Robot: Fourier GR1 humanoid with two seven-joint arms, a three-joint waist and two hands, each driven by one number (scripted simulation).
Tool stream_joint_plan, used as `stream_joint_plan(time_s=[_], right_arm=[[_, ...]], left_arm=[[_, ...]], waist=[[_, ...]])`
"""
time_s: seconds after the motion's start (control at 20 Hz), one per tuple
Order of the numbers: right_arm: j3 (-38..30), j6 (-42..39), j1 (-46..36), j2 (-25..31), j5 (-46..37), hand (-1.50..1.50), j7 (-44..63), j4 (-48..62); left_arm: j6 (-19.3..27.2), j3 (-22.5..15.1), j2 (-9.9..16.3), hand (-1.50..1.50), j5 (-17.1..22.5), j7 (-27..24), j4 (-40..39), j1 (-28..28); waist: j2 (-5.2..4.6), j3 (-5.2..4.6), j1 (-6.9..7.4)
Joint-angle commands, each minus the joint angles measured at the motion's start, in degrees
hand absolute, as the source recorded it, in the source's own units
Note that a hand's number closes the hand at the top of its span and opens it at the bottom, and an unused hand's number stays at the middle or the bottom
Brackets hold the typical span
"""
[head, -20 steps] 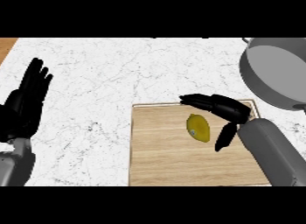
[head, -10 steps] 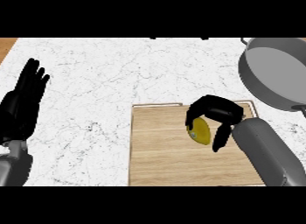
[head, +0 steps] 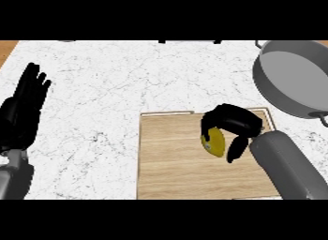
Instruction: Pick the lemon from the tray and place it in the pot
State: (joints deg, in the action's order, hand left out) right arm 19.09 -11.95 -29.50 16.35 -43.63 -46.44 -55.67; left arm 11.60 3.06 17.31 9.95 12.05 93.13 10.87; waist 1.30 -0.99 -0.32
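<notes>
Lemon (head: 215,142) lies on the wooden tray (head: 181,164), upper right part, long axis near 12-to-6. Right hand (head: 229,125) curls round it from above, not yet pinching. Best to close fully before lifting, then carry toward pot (head: 298,77) at 2 o'clock. Left hand (head: 21,112) rests spread at 9 o'clock.
</notes>
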Motion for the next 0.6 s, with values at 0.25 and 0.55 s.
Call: stream_joint_plan(time_s=[0.25, 0.55], right_arm=[[0.54, -4.63, 11.03, 2.27, -5.46, 1.5, 28.35, -12.43], [-10.11, -2.96, 17.89, 0.27, 3.33, 1.5, 38.59, -34.26]], left_arm=[[1.32, 1.32, 0.15, 0.0, -1.01, -0.22, -0.4, -1.85], [0.52, 2.02, 0.59, 0.0, -0.13, 0.64, 0.21, -1.13]], waist=[[-0.11, 0.77, -2.91], [-0.26, 0.88, -3.23]])
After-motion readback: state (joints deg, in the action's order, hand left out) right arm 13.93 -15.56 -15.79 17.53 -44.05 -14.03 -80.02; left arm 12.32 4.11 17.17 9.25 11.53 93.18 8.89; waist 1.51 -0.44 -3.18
